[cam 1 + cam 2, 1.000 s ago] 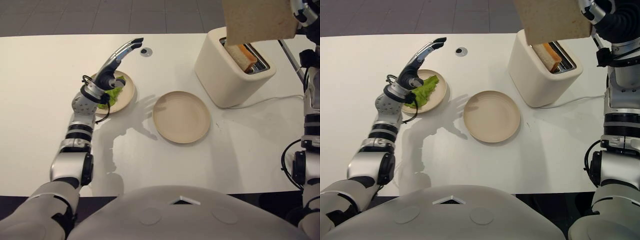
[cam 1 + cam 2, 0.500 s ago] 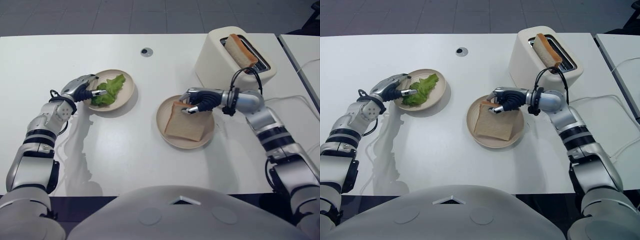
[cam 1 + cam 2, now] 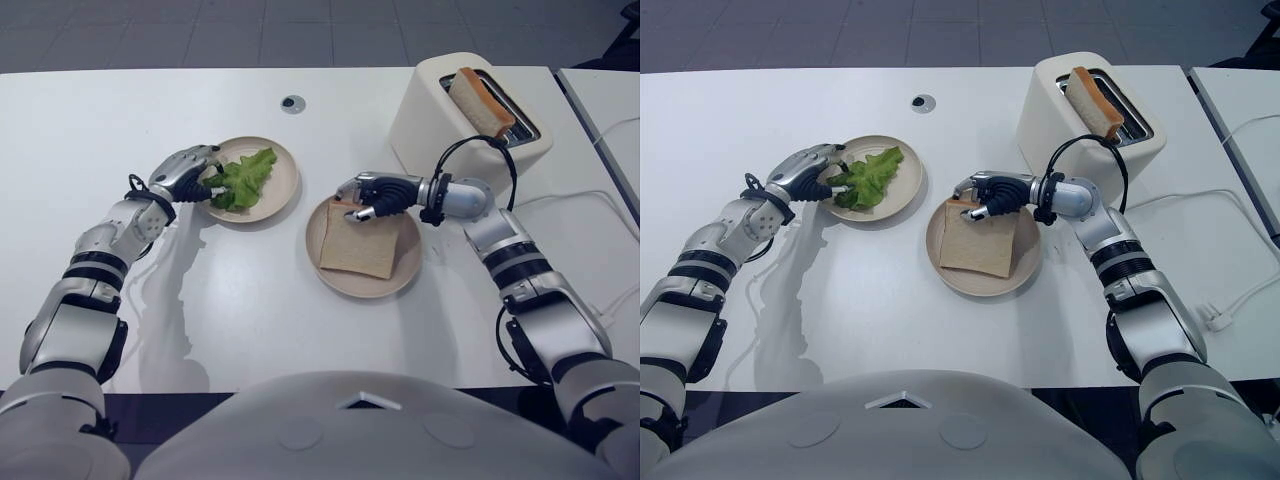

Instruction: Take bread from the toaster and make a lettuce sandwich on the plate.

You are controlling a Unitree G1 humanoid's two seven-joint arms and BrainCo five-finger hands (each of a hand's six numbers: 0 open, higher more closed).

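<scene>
Beige plate [image 3: 408,265] | square bread [image 3: 362,245] in right hand [image 3: 372,192] | frilly lettuce [image 3: 243,175] in left hand [image 3: 185,175]

On the white desk [image 3: 250,300], a round beige plate [image 3: 365,288] bearing a square bread slice [image 3: 358,242] lies centre. A smaller beige plate [image 3: 280,197] holding a green lettuce leaf [image 3: 245,178] lies left, slightly farther. A cream toaster [image 3: 430,140], another bread slice [image 3: 478,100] in its slot, stands far right.

White rectangular table [image 3: 250,310]. Bears cream plastic toaster [image 3: 440,140] far right, round beige plate [image 3: 410,252] at centre, second beige plate [image 3: 286,188] left of it. Small dark grommet [image 3: 292,103] near far edge.
</scene>
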